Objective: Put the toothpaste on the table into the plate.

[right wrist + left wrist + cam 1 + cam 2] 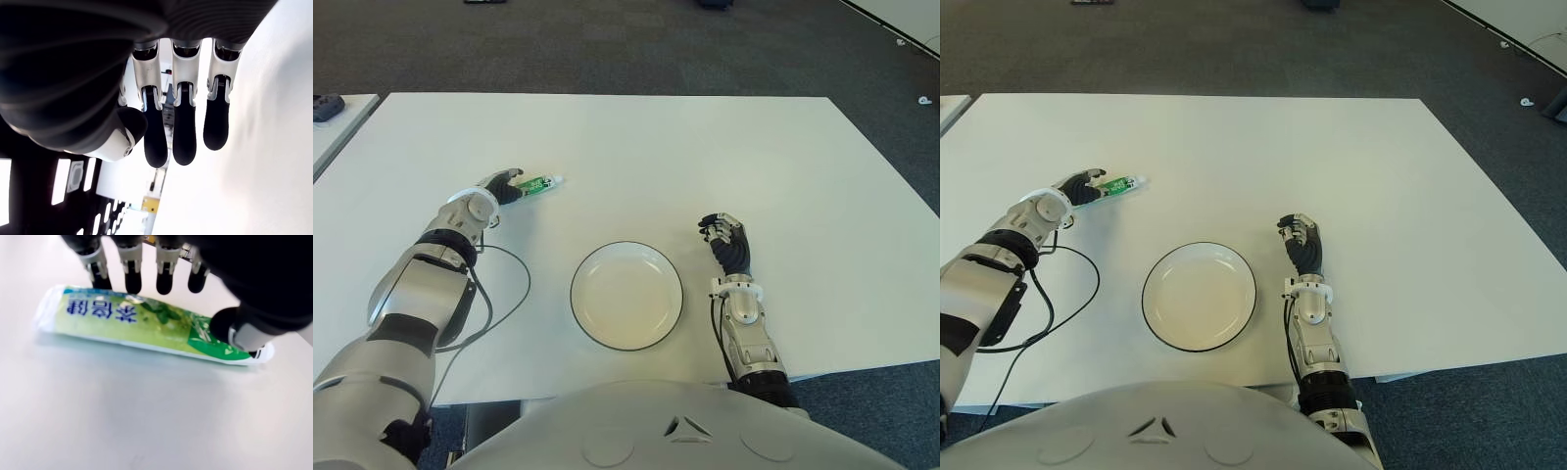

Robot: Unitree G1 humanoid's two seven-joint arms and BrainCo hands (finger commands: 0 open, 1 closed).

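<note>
Green-and-white toothpaste (146, 328) tube, lying flat

Toothpaste (540, 183) left-behind plate (626, 295)

The toothpaste (146, 328) is a small green and white tube with blue characters printed along its pale end and leaf art toward the darker green end. It lies flat on its side on the white surface (705, 157), on the left half, up and to the left of the plate and well apart from it. The plate (626, 295) is round and white with a thin dark rim, empty, sitting near the front edge at the middle. The left hand (501, 185) meets the tube's near end
</note>
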